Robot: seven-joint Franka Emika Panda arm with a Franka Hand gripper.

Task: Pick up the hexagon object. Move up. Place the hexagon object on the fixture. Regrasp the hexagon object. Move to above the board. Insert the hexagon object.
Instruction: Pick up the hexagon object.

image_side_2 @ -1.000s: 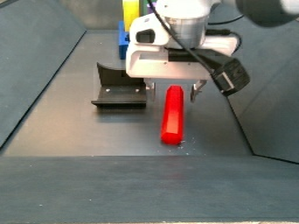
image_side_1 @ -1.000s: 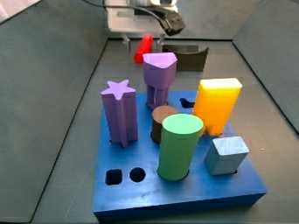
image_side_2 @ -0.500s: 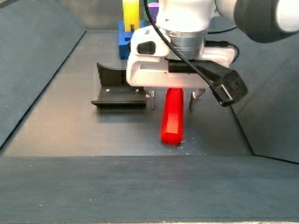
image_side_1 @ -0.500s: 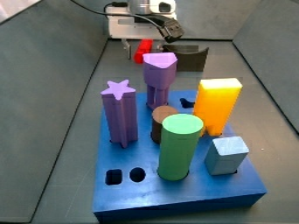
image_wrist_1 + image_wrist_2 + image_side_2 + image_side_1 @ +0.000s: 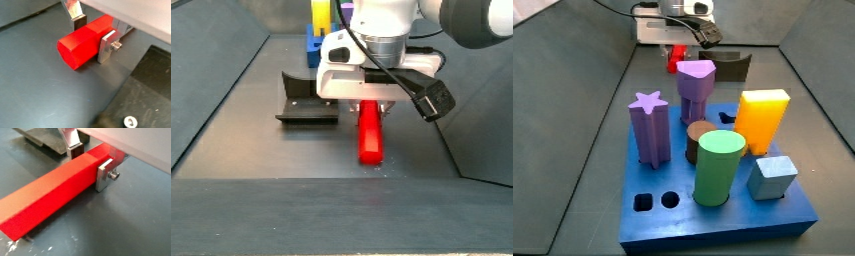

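The hexagon object [image 5: 370, 135] is a long red bar lying flat on the dark floor; it also shows in both wrist views [image 5: 83, 42] [image 5: 47, 198] and far back in a side view [image 5: 679, 54]. My gripper [image 5: 369, 102] is low over its far end and straddles it. In both wrist views the gripper [image 5: 91, 40] [image 5: 89, 168] has its silver fingers [image 5: 107, 47] pressed against the bar's two sides, so it is shut on the bar, which still rests on the floor. The fixture [image 5: 305, 103] stands just beside the bar.
The blue board [image 5: 714, 228] sits at the near end with a purple star post [image 5: 647, 125], a purple post [image 5: 695, 90], a yellow block [image 5: 762, 120], a green cylinder [image 5: 719, 168], a light blue block [image 5: 772, 176] and open holes [image 5: 653, 201]. Grey walls bound the floor.
The gripper has come down over the red bar and its fingers have closed in against the bar's sides. The bar has shifted and turned slightly.
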